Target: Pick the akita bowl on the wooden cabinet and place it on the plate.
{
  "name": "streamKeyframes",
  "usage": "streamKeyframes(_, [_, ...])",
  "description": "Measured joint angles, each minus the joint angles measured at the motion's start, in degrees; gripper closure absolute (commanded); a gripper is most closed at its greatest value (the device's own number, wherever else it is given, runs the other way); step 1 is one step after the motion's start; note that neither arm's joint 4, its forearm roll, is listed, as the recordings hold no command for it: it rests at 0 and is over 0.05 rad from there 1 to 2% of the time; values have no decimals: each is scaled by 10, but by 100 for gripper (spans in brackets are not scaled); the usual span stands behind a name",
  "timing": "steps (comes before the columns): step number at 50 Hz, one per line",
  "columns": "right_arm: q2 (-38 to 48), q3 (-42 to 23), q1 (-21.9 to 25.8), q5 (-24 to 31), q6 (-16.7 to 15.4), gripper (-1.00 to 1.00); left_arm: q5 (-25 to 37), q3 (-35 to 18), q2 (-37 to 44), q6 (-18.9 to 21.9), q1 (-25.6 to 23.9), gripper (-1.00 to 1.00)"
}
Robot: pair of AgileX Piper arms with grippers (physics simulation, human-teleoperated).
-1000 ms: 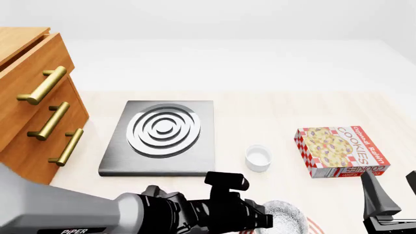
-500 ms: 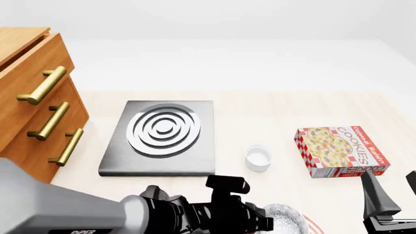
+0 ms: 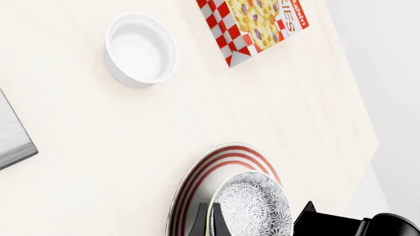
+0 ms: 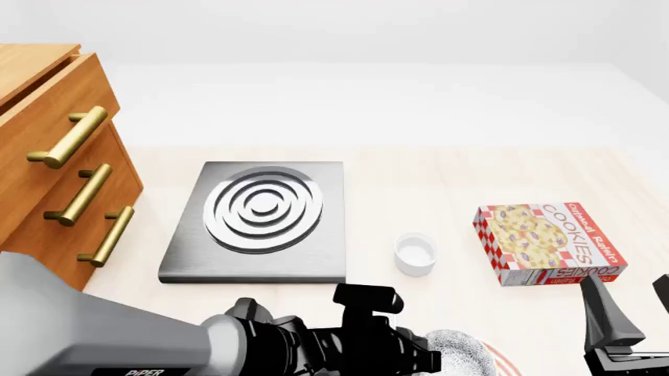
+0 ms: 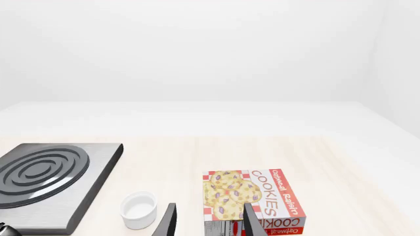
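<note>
The akita bowl (image 3: 256, 209), lacy grey and white, hangs tilted over the plate (image 3: 196, 179), a white plate with red rings. My left gripper (image 3: 210, 212) is shut on the bowl's rim, one dark finger on each side of it. In the front view the bowl (image 4: 462, 348) and a sliver of the plate (image 4: 504, 363) peek out at the bottom edge from behind my left arm (image 4: 303, 345). Whether the bowl touches the plate I cannot tell. The wooden cabinet (image 4: 52, 164) stands far left, its top bare. My right gripper (image 5: 210, 222) is open and holds nothing, low at the right.
A grey stove slab (image 4: 262, 219) with silver rings lies beside the cabinet. A small white cup (image 4: 415, 254) sits past the plate, and a cookie box (image 4: 549, 243) lies to its right. My right gripper (image 4: 632, 309) stands near the table's front right corner.
The left arm has shifted slightly, and the bowl has sunk a little lower toward the plate. The right arm has not moved.
</note>
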Motion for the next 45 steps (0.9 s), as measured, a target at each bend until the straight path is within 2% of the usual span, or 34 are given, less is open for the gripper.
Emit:
streamKeyframes(11, [0, 0, 0, 0, 0, -100, 2, -3, 2, 0, 3, 100])
streamKeyframes(12, [0, 0, 0, 0, 0, -100, 1, -3, 2, 1, 4, -100])
streamKeyframes(32, [0, 0, 0, 0, 0, -100, -2, -3, -11, 7, -5, -100])
streamKeyframes(45, [0, 0, 0, 0, 0, -100, 8, 6, -48, 18, 1, -100])
